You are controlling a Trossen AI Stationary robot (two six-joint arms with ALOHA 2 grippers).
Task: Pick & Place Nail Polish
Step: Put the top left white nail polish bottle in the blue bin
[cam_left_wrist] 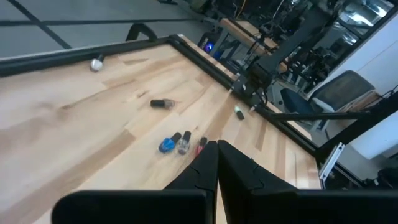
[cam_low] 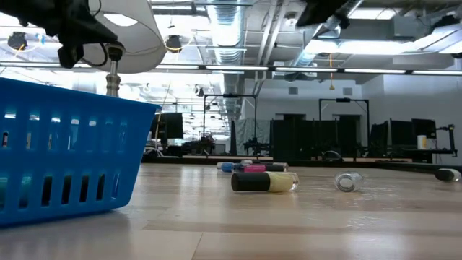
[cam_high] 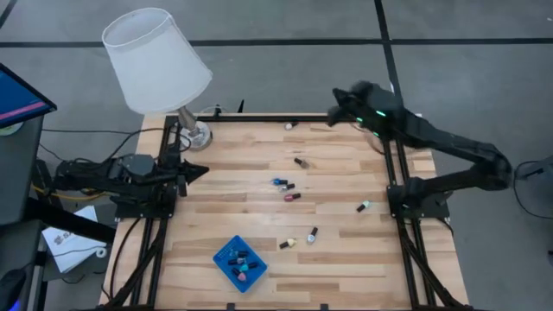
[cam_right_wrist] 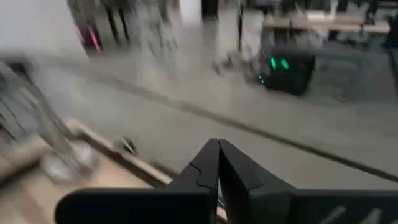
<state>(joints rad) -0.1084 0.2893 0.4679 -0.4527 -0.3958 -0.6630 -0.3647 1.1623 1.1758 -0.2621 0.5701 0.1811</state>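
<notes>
Blue tray [cam_high: 226,267] sits at the near edge of the wooden table [cam_high: 259,199], already with a few bottles inside. Rest of the nail polish [cam_high: 289,190] is loose on the wood, all lying on their sides. Closest to the tray: a yellowish bottle [cam_high: 288,244] and a clear one [cam_high: 312,233], just beyond the tray toward the right arm's side. Farther from the tray, mid-table: a blue one [cam_high: 278,182], a dark one beside it, a red one [cam_high: 293,197]. One dark bottle [cam_high: 301,161] lies beyond that cluster, one small bottle [cam_high: 364,206] near the right arm's base, one more [cam_high: 292,125] at the far rail, well apart from the tray.

Left gripper [cam_left_wrist: 217,163] hangs above the table's left edge, fingers pressed together, holding nothing. Right gripper [cam_right_wrist: 218,163] is up over the far right corner, far from the tray, jaws closed and empty too. A lamp [cam_high: 158,62] stands at the far left corner.

Handling guess: bottles look tiny, light, hard glass, smooth and round, so likely to roll or squirt out of a pinch. Best hold is probably across the body near the cap joint, fingers square to the bottle's long axis.
</notes>
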